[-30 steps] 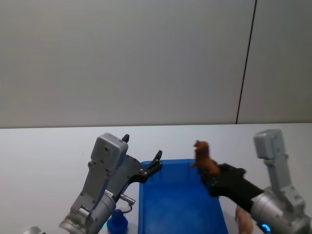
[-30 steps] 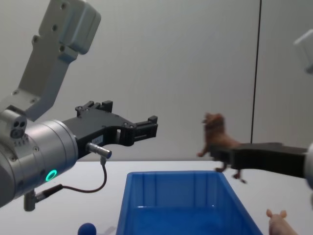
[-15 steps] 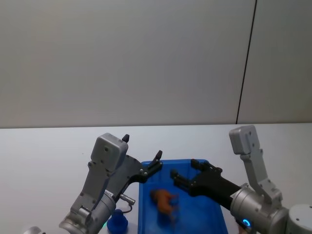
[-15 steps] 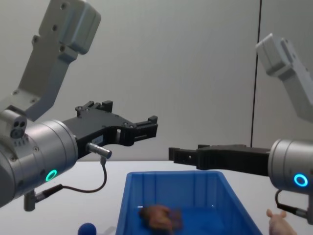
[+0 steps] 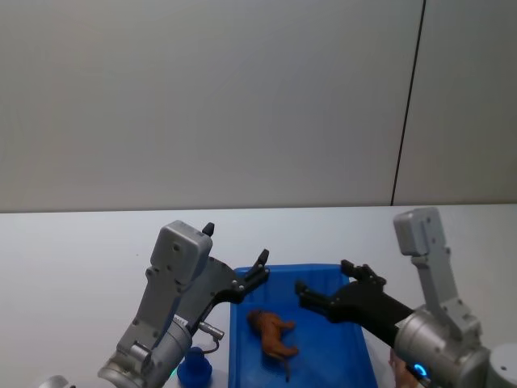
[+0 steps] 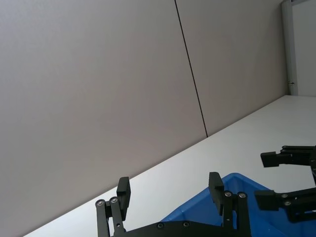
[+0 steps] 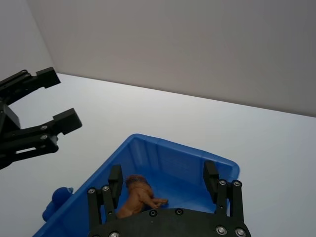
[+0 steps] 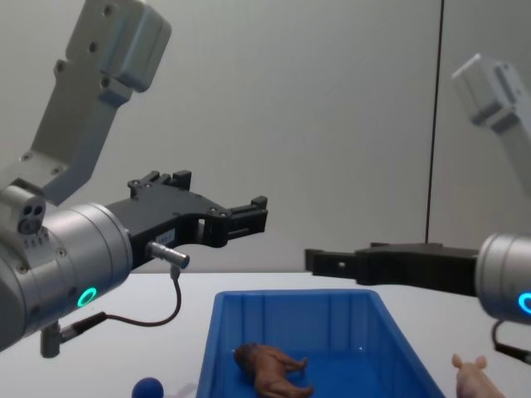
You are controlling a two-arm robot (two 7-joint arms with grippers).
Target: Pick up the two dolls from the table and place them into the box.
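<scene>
Chest view shows pink doll (image 8: 471, 378) (beside the box (image 8: 332, 319))

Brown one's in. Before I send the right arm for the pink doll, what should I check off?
1. Reddish-brown doll lies inside the box: ok.
2. Right gripper open, empty, above the box: ok.
3. Pink doll on the table, right of the box: ok.
4. Pink doll's pose for a grasp: cannot tell, cut off at the chest view's edge.
5. Left gripper open, over the box's far left corner, off the right arm's likely path: ok.
</scene>
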